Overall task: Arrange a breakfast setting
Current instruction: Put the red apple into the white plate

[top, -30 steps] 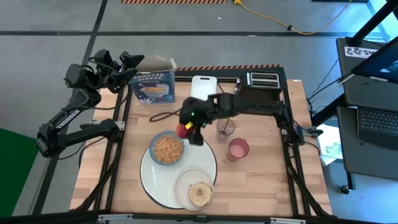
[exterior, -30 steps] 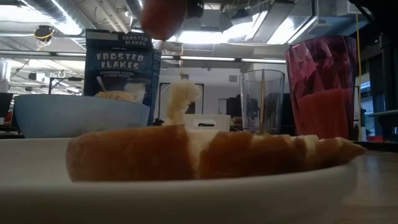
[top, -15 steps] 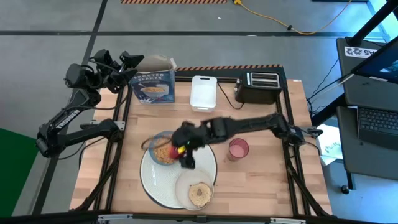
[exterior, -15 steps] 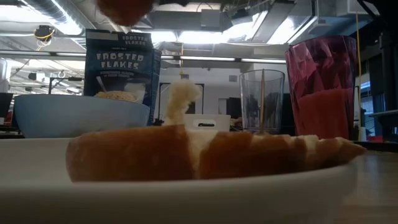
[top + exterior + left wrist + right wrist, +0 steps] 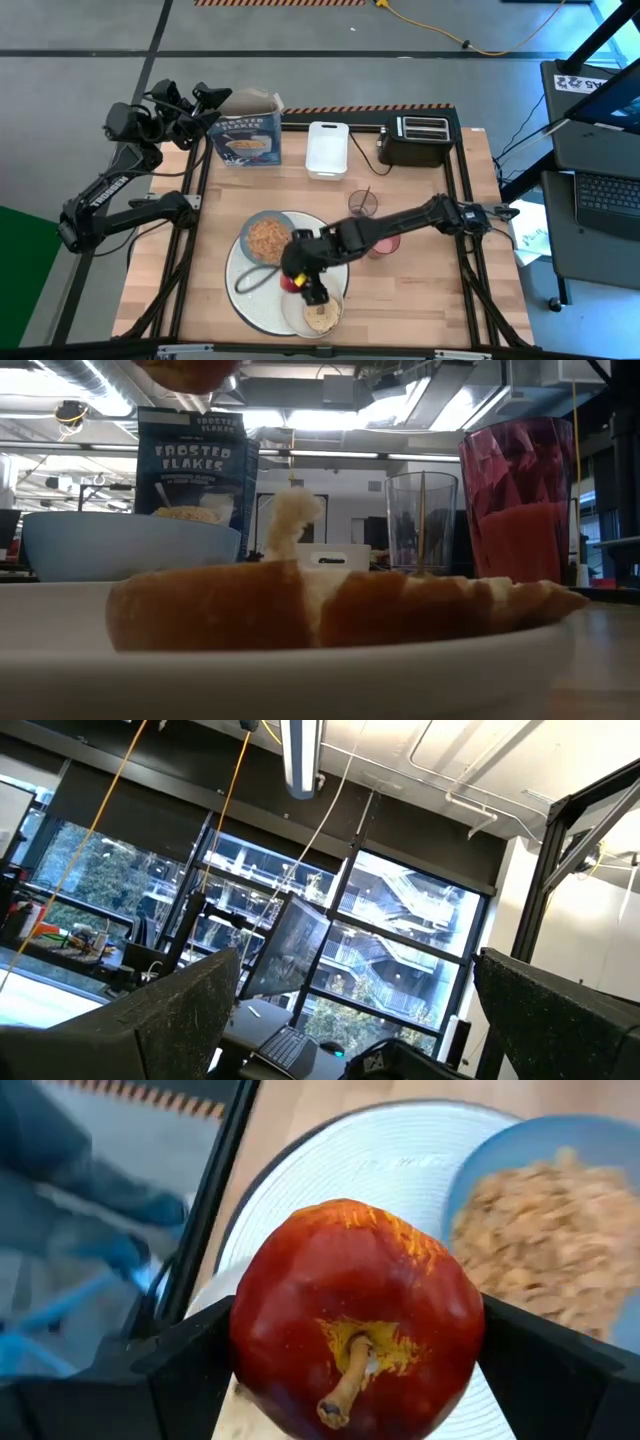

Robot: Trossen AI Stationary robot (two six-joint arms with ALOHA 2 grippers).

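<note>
My right gripper [image 5: 298,280] is shut on the red apple [image 5: 355,1315], above the big round white plate [image 5: 245,305], between the blue bowl of cereal [image 5: 266,237] and the small cream plate [image 5: 300,318] that carries the toasted bread round [image 5: 321,313]. In the low view the apple [image 5: 185,370] shows at the top edge. The wooden spoon stands in the clear cup [image 5: 362,204]. The pink cup [image 5: 386,242] stands partly behind my right arm. My left gripper [image 5: 365,1010] is open and empty, raised beyond the table's far left corner. My right gripper pinches the apple's two opposite sides [image 5: 250,1330] between its two fingers [image 5: 185,1355]. The fingers slant down from the table's right. The stem end [image 5: 345,1380] faces back toward the wrist. The apple hangs clear above the white plate.
A cereal box [image 5: 248,130], a white rectangular tray [image 5: 326,148] and a black toaster [image 5: 418,140] stand along the far edge. Bare wood lies at the near right [image 5: 420,300] and the near left [image 5: 170,290].
My right gripper has carried the apple from beside the clear cup toward the table's near edge, passing over the blue bowl. It now stands over the white plate next to the small cream plate. The apple has stayed in the hold, clear of everything.
</note>
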